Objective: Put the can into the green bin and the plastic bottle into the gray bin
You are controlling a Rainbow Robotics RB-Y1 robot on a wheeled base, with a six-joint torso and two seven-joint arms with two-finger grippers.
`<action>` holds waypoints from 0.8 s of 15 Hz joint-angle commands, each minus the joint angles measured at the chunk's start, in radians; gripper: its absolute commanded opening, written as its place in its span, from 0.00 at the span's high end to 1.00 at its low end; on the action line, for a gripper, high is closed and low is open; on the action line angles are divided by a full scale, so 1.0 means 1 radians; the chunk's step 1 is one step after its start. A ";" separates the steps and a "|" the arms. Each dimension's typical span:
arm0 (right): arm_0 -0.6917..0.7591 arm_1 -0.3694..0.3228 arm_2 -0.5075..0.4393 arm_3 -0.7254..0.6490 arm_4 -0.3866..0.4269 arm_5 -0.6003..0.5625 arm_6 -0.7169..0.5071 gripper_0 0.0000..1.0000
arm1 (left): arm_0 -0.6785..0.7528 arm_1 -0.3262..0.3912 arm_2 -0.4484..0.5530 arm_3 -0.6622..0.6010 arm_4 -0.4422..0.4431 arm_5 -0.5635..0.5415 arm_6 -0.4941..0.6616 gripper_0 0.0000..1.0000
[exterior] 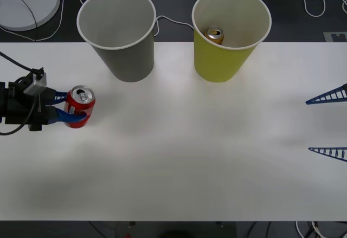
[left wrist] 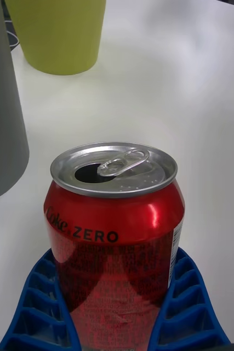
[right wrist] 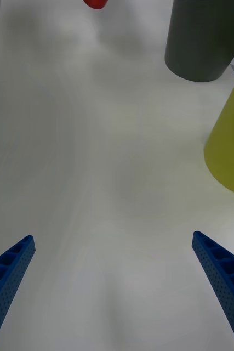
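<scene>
The red can (exterior: 80,105) is held upright above the white table at the far left, its silver top and pull tab (left wrist: 114,167) facing up. My left gripper (exterior: 77,108) is shut on the can, one blue finger (left wrist: 40,290) pressed against each side of its lower body. The gray bin (exterior: 122,53) stands at the back, a little to the right of the can. The green bin (exterior: 222,59) stands further right, with a gold can (exterior: 214,34) inside. My right gripper (exterior: 308,126) hangs open and empty at the right edge. The plastic bottle is out of view.
A white round disc (exterior: 24,2) and cables lie on the dark floor behind the table. The table (exterior: 179,156) stretches bare between the two arms. In the right wrist view both the gray bin (right wrist: 204,38) and the green bin (right wrist: 232,148) stand ahead, beyond the open fingers.
</scene>
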 commanded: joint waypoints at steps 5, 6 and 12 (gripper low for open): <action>0.000 0.000 0.000 0.000 0.000 0.000 0.000 0.00 | 0.002 0.118 0.013 -0.289 -0.091 -0.019 0.302 1.00; 0.000 0.000 0.000 0.000 0.000 0.000 0.000 0.00 | 0.002 0.136 0.013 -0.331 -0.105 -0.019 0.345 1.00; 0.000 0.000 0.000 0.000 0.000 0.000 0.000 0.00 | -0.004 0.214 0.053 -0.637 -0.194 -0.019 0.702 1.00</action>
